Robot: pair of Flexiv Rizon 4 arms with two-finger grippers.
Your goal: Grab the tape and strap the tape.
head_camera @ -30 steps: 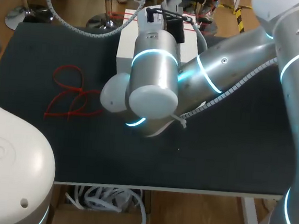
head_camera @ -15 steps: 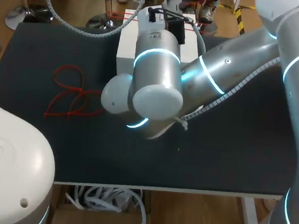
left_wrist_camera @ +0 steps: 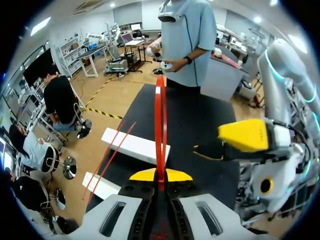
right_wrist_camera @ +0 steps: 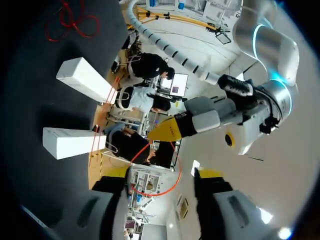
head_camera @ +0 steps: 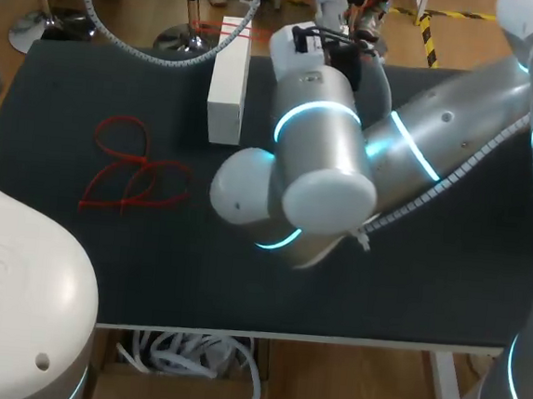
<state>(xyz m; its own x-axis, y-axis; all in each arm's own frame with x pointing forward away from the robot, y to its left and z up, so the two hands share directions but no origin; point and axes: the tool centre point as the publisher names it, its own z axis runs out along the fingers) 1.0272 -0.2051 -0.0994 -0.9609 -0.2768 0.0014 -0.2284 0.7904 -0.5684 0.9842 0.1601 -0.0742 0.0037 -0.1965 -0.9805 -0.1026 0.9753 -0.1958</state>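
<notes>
R arm (head_camera: 321, 162) rightward over dark tbl (head_camera: 73, 61)

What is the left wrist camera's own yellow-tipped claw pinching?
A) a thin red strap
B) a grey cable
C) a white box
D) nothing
A: the left gripper is closed on a thin red strap that rises in a loop, while the white box lies apart on the table beyond it.

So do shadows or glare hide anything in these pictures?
Head view: the right arm, rings glowing cyan, hides one of the white boxes. Right wrist view: both seem to throw dark shadows on the table. Left wrist view: the red tape shows plainly.
</notes>
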